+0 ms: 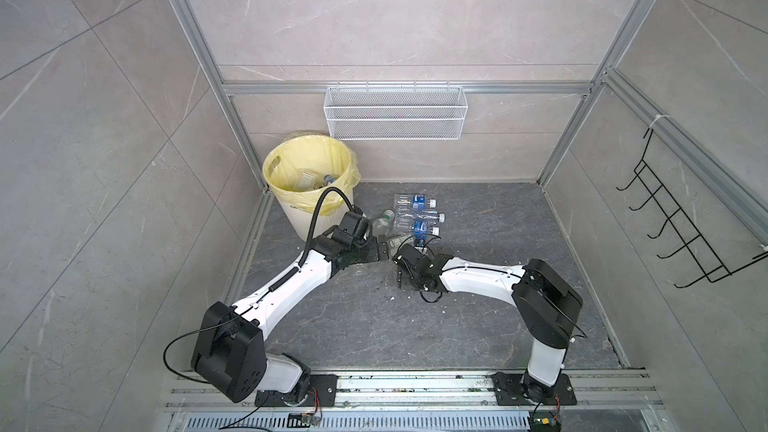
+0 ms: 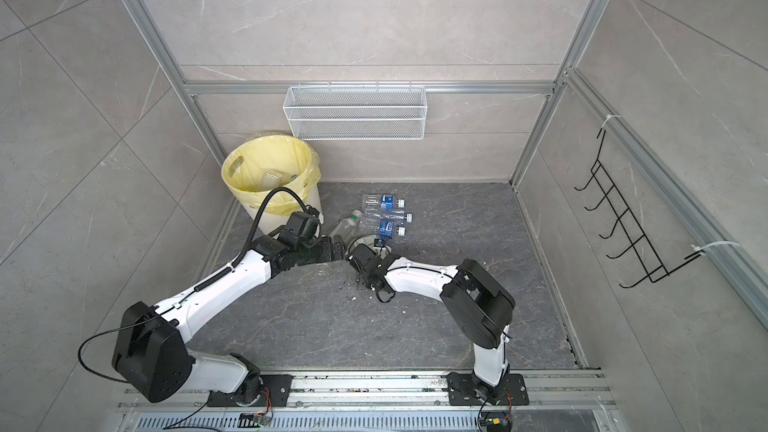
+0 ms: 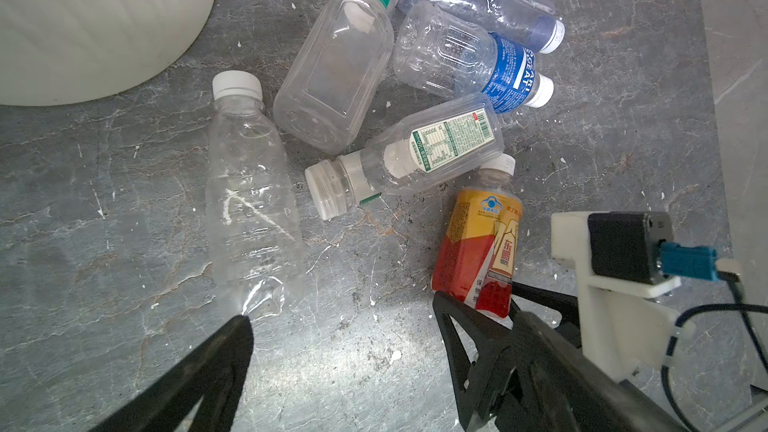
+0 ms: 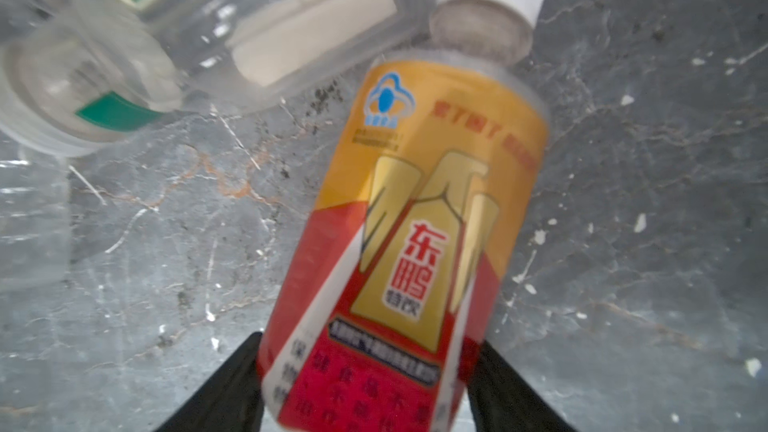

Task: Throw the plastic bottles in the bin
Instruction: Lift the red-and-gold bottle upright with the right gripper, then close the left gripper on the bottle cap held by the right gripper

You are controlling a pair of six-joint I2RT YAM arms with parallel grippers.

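Grey veined stone floor point(image 1: 478, 326), scuffed, with white flecks and dark grit scattered on it. Walls are large grey-beige tiles with pale veins, and an aluminium frame point(image 1: 519, 87) runs round the cell. White wire mesh basket point(image 1: 395, 112) hangs on the back rail, black wire hook rack point(image 1: 681, 226) on the right wall. Both arm bases are bolted to a slotted rail point(image 1: 415, 384) along the front edge.

Back-left corner: bin point(image 1: 291, 214), yellow liner folded over the rim, a few binned bottles point(image 1: 309, 179) lying inside. The other plastic bottles point(image 1: 415, 214) lie on their sides in a loose cluster on the floor just right of the bin. Blue-labelled ones are at the back. Nearer are two squarish clear bottles point(image 3: 336, 68) with green neck bands and a long clear bottle point(image 3: 249, 209).

Left gripper point(image 1: 379, 250): jaws spread wide, nothing between them. One fingertip point(image 3: 237, 334) sits at the base end of the long clear bottle; touching or not, can't tell.

Right gripper point(image 4: 370, 355): jaws pressed on both sides of the base of the orange-red labelled bottle point(image 4: 428, 201). That bottle lies on the floor at the near edge of the cluster, cap pointing away from the gripper. Right wrist view is blurred.
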